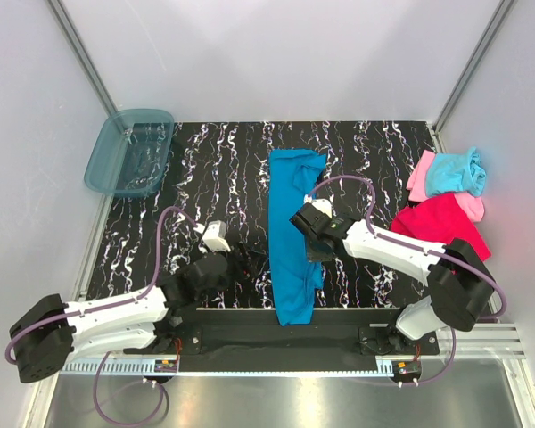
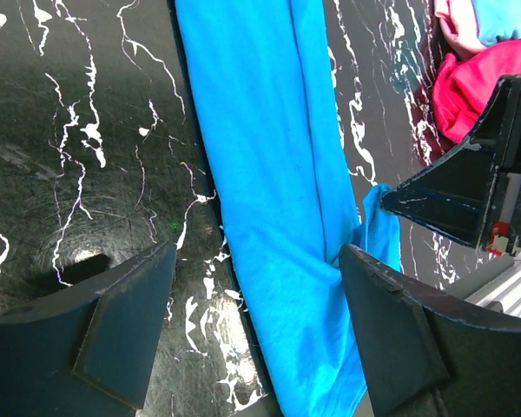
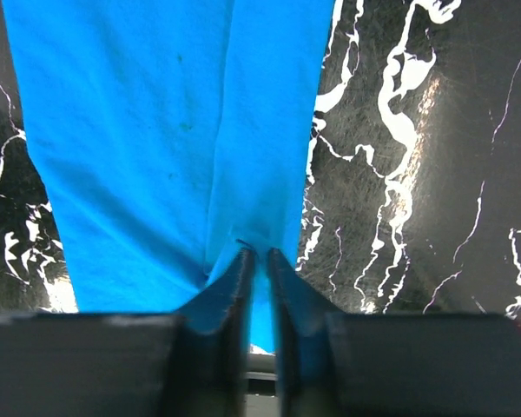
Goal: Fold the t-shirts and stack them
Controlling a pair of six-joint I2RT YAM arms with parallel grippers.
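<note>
My right fingers [image 3: 259,261] are closed almost all the way, with only a thin fold of the blue t-shirt [image 1: 285,263] pinched between their tips. The pinch sits on the shirt's right-hand edge, roughly midway along its length, and the cloth puckers up a little there. From those fingers the shirt stretches as a long narrow strip, folded lengthwise and lying flat on the black marbled table [image 1: 214,169]. One end reaches away from me and the other comes back to the near edge.

My left fingers [image 2: 256,269] are spread wide and hold nothing. They sit low, just left of the strip. From my left wrist the blue cloth runs through the gap between them, with bare table under the left one. They touch neither the cloth nor the table.

Well off to the right of my right fingers lie the other shirts in a loose heap. The magenta-red t-shirt [image 1: 441,223] is nearest me. The light pink t-shirt [image 1: 421,174] and the light aqua t-shirt [image 1: 453,171] are bunched at its far side. Far beyond my left fingers, at the left corner, stands a teal plastic bin [image 1: 129,152].
</note>
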